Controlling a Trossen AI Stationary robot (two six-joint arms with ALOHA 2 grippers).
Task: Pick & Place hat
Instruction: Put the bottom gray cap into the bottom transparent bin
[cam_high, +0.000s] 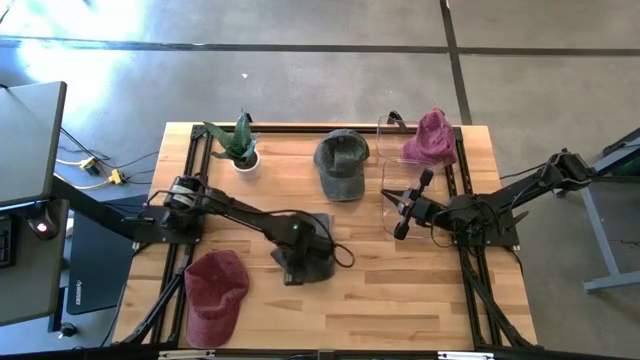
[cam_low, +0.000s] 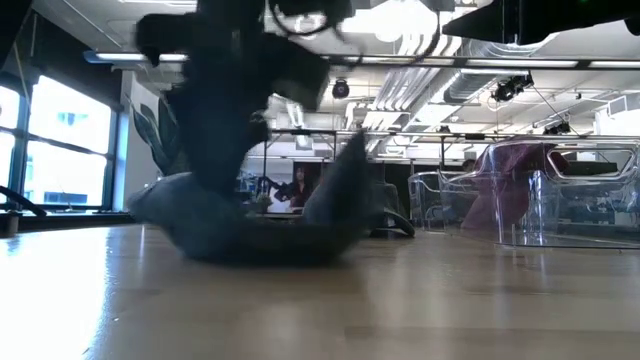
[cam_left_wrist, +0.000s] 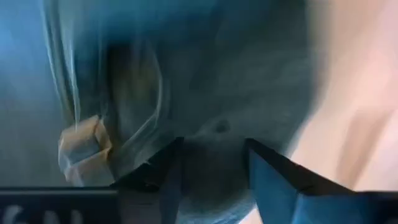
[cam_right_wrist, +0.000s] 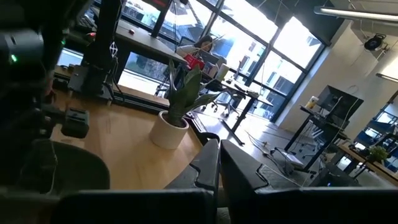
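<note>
Grey fabric fills the left wrist view: the dark grey hat lies directly in front of the left gripper, whose two fingers stand apart with cloth showing in the gap between them. A pale tag shows at the hat's edge. Whether the fingers press the cloth cannot be told.

High view: left gripper sits low centre of the wooden table, on top of the dark grey hat, which is mostly covered by the arm. Low view: that hat rests on the tabletop, a pointed part standing up at its right, left of centre, with the dark arm coming down onto it from above.

Other hats on the table:
- red hat, lower left, lying flat.
- grey-green hat, upper centre.
- magenta hat, upper right, sitting on a clear plastic stand; same hat shows at the right in the low view.

Potted plant in a white pot, upper left of the table.

Right gripper is at centre right, near the clear stand, fingers pressed together, nothing between them. Its wrist view looks toward the plant; a person sits far back in the room.
</note>
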